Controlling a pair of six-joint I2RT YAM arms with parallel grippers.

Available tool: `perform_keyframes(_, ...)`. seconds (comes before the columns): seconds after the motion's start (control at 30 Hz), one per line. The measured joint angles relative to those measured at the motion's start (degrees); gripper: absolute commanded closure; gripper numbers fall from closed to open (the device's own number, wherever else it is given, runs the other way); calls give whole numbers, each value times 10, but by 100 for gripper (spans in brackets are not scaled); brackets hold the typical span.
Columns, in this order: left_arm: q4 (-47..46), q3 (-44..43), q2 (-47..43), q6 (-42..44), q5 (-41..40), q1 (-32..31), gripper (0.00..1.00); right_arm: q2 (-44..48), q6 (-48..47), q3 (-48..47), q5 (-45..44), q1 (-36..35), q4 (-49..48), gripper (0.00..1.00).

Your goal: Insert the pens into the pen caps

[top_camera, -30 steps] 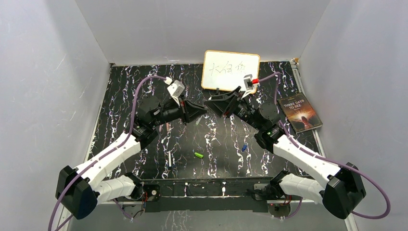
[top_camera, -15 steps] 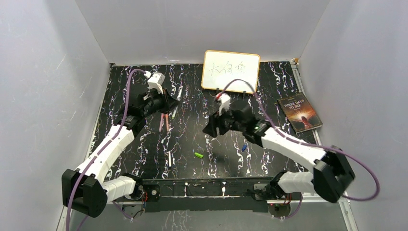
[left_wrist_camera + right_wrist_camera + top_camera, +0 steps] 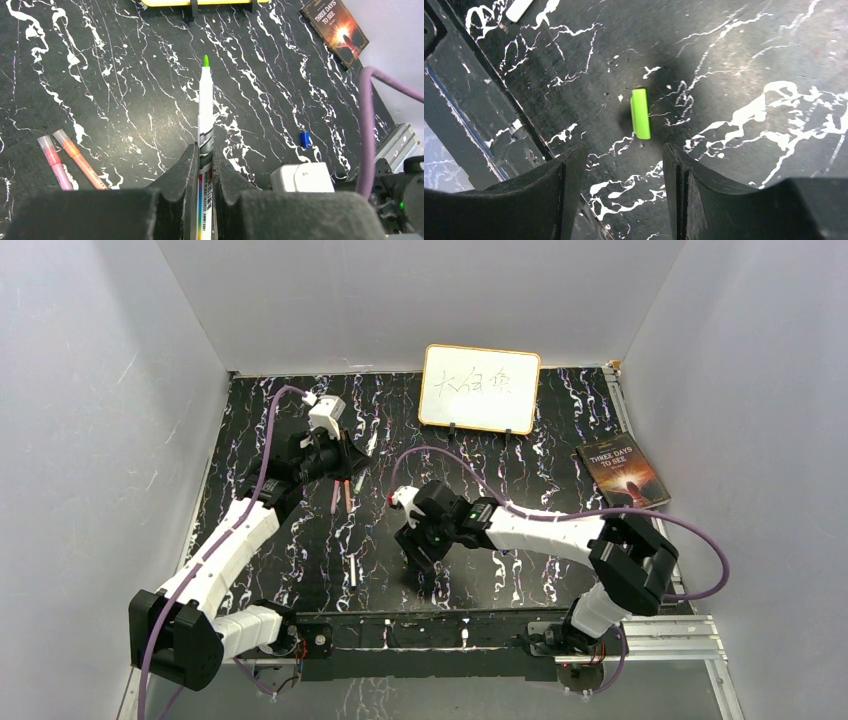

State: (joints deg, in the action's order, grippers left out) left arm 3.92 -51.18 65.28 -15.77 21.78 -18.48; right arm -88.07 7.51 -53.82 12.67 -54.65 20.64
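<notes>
I see the left gripper [image 3: 204, 150] clamped on a white green-tipped pen [image 3: 205, 100]; the right gripper [image 3: 624, 155] stands apart above a stubby green cap [image 3: 640, 113], near the front edge of the surface [image 3: 734, 60].

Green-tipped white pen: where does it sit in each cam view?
Top external: the green-tipped white pen is left of centre, slanted, in the table's far half.
Left wrist: mid-frame, pointing up, clamped in the left gripper jaws.
Right wrist: not in it.
Shared landmark: the book, at the right on top, upper right corner in left wrist; absent from right wrist.
</notes>
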Motion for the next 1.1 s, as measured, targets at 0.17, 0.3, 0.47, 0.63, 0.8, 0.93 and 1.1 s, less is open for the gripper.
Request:
perform_keyframes(0.17, 14, -11, 0, 6, -2, 0, 100, -33, -7, -19, -10, -19, 8, 49)
perform_keyframes(0.3, 23, -17, 0, 9, -5, 1, 100, -57, -13, -33, -23, -22, 12, 65)
perform_keyframes(0.47, 34, -17, 0, 12, -12, 2, 100, -59, -11, -34, -42, -24, 20, 100)
perform_keyframes(0.63, 45, -19, 1, 6, -27, 9, 100, -51, 5, -33, -40, -30, 16, 100)
perform_keyframes(0.8, 46, -28, 13, -12, -34, 28, 100, -47, 26, -1, -33, -47, -13, 100)
perform_keyframes(0.93, 52, -28, 20, -21, -34, 40, 100, -47, 43, 26, -26, -56, -23, 100)
perform_keyframes(1.1, 54, -28, 20, -25, -33, 47, 100, -47, 51, 31, -32, -56, -35, 100)
